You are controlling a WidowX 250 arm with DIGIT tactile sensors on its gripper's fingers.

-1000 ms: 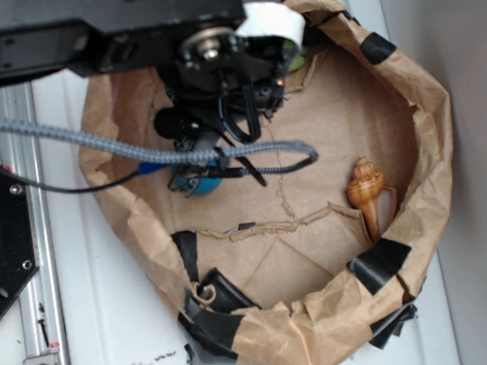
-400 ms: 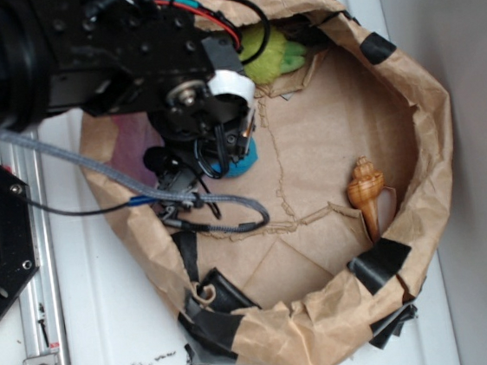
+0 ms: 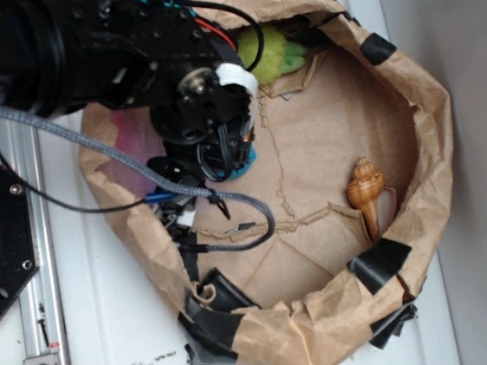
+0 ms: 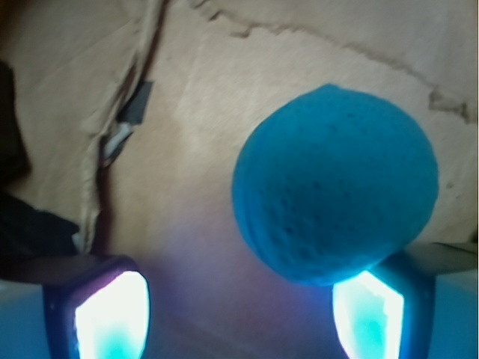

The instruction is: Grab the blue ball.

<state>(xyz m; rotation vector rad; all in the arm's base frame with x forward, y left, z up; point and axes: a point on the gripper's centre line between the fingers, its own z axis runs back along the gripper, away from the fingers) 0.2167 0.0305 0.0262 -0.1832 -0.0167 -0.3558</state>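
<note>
Shifting slightly since a moment ago, the gripper (image 4: 239, 307) hangs spread wide, unclosed, over the blue ball (image 4: 335, 183), which sits off-centre against one finger; recentring seems needed.

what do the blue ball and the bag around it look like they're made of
Blue ball: probably foam or soft rubber, matte, its surface pitted with tiny pores. Bag: brown kraft paper, crumpled and creased, patched with glossy black tape, likely plastic.

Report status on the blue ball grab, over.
Gripper open, fingers wide apart. Small teal-blue round ball off-centre, against one finger, not gripped. Brown paper floor between the fingers; nothing in the way.
</note>
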